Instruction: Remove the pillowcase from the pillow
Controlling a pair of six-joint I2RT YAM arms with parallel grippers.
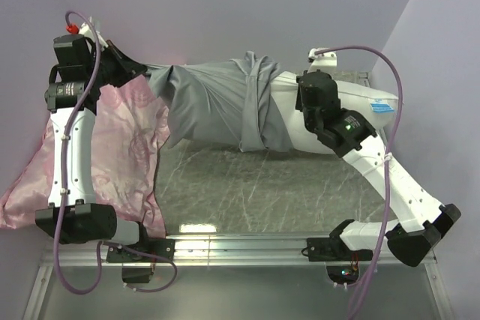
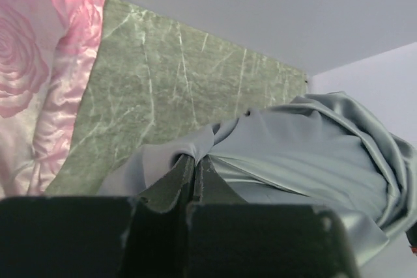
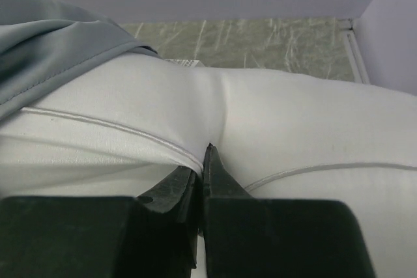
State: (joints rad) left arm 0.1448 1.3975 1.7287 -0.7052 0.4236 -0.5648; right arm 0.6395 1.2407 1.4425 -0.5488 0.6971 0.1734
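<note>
From the left wrist, the left gripper (image 2: 195,161) has its jaws pressed together on a fold of the pillowcase (image 2: 306,154), whose shiny grey cloth bunches up to the right; the green marbled table (image 2: 163,76) lies beyond it, and a pink rose pillow (image 2: 39,63) lies at the left. From the right wrist, the right gripper (image 3: 201,164) is pinched narrow on the piped seam of the white pillow (image 3: 293,115), which fills most of that view, while the grey cloth covers its left end. From above, the pillowcase is gathered in a thick band around the middle of the pillow at the far side of the table. The right half of the pillow is bare, with a blue tag (image 1: 381,107) near its right end. The loose end of the grey cloth stretches left to the left gripper, just past the far edge of the pink pillow. The right arm reaches in from the right and sits on the bare white part.
</note>
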